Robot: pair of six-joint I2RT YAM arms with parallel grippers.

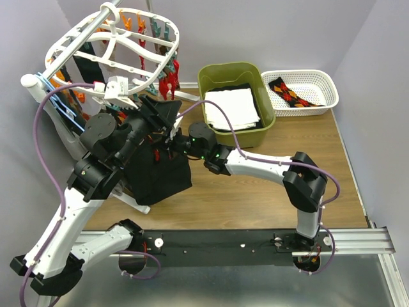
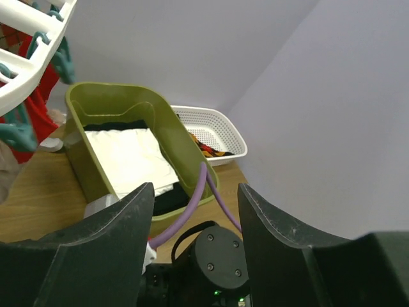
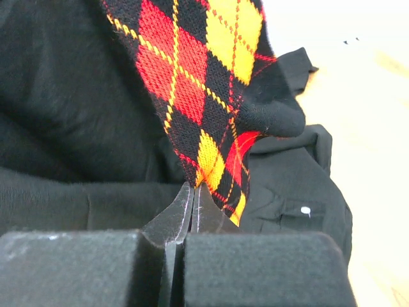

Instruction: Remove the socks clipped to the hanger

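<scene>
The task is judged to be only partly done. One black sock with orange argyle diamonds (image 1: 291, 94) is seen lying in the white plastic mesh basket (image 1: 323, 82), well to the right of the large white plastic oval hanger (image 1: 96, 39). A second black, red and yellow argyle sock (image 3: 192, 77) is pinched by its lower edge in the closed fingers of the right gripper (image 3: 193, 199), just below the hanger and in front of the large black garment (image 3: 64, 96). Whether its upper end is clipped cannot be told. The left gripper (image 2: 195, 188) is held beside the hanger's right edge with its jaws apart, and nothing is seen between them. Several red socks (image 1: 169, 80) are seen hanging from clips along the hanger's right rim, with orange ones at its far side, so most of the unclipping is judged to be left.
</scene>
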